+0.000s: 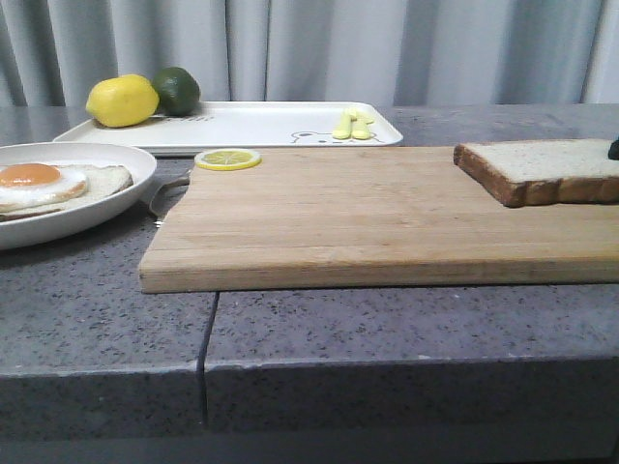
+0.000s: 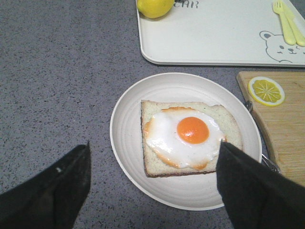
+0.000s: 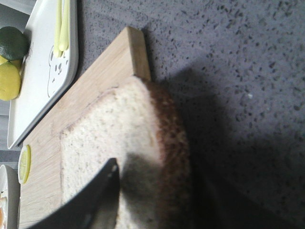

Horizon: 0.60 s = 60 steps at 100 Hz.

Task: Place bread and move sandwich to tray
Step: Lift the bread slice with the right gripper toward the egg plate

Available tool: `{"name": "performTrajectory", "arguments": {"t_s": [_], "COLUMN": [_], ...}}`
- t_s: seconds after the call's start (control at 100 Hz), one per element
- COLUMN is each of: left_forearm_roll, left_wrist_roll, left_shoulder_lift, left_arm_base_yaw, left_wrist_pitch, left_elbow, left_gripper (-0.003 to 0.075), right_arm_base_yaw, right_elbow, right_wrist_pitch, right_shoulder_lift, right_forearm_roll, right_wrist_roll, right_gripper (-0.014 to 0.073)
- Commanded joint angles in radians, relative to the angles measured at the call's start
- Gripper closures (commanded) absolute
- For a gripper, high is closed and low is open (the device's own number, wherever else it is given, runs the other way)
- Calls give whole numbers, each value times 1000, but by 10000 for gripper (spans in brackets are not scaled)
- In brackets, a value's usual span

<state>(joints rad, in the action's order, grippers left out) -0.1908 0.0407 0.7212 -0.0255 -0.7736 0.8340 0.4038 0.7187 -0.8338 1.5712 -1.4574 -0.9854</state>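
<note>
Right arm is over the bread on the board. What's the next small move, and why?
Probably close the right tool on the bread. The slice lies flat on the board, ungripped, with one finger just above it, while the egg on the plate has no top slice yet.

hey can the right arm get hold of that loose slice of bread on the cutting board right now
Probably yes. The right gripper is already low over the bread, one finger right at its top face, and nothing else lies on or against the slice on the cutting board. Its jaws are partly open.
</note>
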Motion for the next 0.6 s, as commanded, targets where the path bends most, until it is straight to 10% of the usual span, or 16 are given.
{"name": "performTrajectory", "arguments": {"t_s": [0.0, 0.17, 0.59], "left_forearm_roll": [-19, -19, -19], "left_wrist_roll": [1, 1, 1], "left_shoulder_lift": [2, 2, 2], "left_arm_base_yaw": [-2, -2, -2], "left_wrist_pitch": [61, 61, 61], "left_elbow": [31, 31, 31], "left_gripper": [207, 207, 207], "right_arm_base_yaw": [0, 1, -1], "right_elbow": [6, 9, 109], "right_wrist_pitch": [2, 3, -149], "right_shoulder_lift": [-1, -2, -200], "right_forearm_roll": [7, 6, -148], "right_wrist_roll": [3, 3, 44], "right_gripper": [419, 666, 651]}}
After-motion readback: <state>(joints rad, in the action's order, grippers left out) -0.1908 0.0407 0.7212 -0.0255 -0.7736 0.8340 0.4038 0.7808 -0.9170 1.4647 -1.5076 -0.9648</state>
